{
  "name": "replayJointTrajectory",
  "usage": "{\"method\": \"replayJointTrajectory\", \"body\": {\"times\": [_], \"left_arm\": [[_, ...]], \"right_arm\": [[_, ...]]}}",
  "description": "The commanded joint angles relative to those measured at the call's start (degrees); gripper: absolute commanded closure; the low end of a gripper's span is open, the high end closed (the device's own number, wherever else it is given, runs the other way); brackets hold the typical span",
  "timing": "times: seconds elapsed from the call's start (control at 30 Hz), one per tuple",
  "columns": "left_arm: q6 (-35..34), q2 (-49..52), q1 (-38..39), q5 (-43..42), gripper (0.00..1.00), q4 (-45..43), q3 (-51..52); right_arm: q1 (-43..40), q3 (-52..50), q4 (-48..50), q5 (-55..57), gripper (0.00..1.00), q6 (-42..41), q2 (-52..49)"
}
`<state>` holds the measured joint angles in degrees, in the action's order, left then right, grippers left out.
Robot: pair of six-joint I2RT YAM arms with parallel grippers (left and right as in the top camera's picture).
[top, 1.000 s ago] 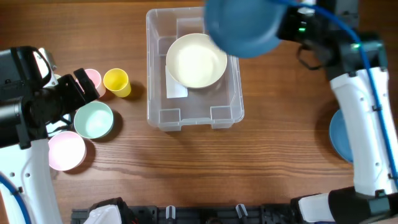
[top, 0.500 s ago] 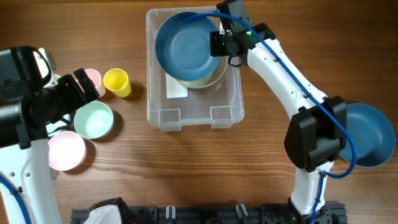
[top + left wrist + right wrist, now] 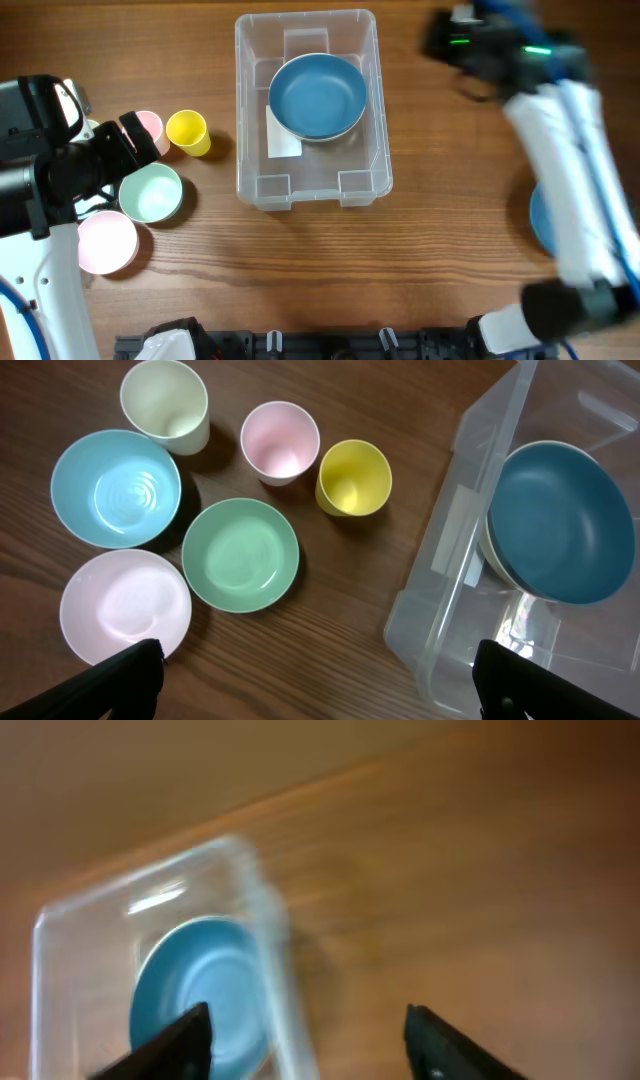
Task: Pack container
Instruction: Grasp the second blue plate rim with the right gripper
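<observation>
Container sat at table's 12 o'clock, blue bowl inside. Left gripper and right gripper both released, empty. Risk: yellow cup, at container's 9 o'clock, stood near pink cup; a grab could topple either.

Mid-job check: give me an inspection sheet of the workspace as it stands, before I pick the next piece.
Surface: wooden table, no spills seen.
Job's things: container upright at mid-table; blue bowl nested in a cream bowl inside it.
Clutter: left of the container, yellow cup, pink cup, green bowl, pink bowl, light blue bowl, cream cup; second blue bowl at right, partly behind the right arm.
Grippers: left gripper open, empty; right gripper open, empty, motion-blurred.
Cables: blue cable beside the left arm.
Surroundings: black rail along the near edge.
</observation>
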<state>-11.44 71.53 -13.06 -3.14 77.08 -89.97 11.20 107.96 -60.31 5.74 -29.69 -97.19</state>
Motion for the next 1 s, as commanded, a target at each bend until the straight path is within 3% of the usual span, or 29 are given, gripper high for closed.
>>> {"method": "replayJointTrajectory", "body": {"times": [0.0, 0.07, 0.13, 0.27, 0.4, 0.7, 0.97], "left_arm": [[0.70, -0.04, -0.35, -0.92, 0.00, -0.37, -0.85], [0.70, -0.04, -0.35, -0.92, 0.00, -0.39, -0.85], [0.70, -0.04, -0.35, -0.92, 0.00, -0.50, -0.85], [0.70, -0.04, -0.35, -0.94, 0.00, -0.55, -0.85], [0.70, -0.04, -0.35, -0.92, 0.00, -0.46, -0.85], [0.70, -0.04, -0.35, -0.94, 0.00, -0.72, -0.85], [0.70, -0.04, -0.35, -0.92, 0.00, -0.68, -0.85]], "right_arm": [[-15.52, 0.68, -10.75, 1.99, 0.08, -14.43, 6.56], [-23.58, 0.68, -17.42, 1.33, 0.00, -15.89, 7.08], [-31.69, 0.07, -22.34, -0.55, 0.00, -15.69, 7.06], [-43.52, -6.16, -24.87, -1.73, 0.00, -15.26, 7.08], [-49.57, -16.52, -24.37, -1.70, 0.00, -15.17, 7.19], [-61.35, -41.62, -10.80, -2.14, 0.00, -10.82, 15.67], [-62.23, -62.53, 10.12, -3.74, 0.00, -12.94, 15.80]]}}
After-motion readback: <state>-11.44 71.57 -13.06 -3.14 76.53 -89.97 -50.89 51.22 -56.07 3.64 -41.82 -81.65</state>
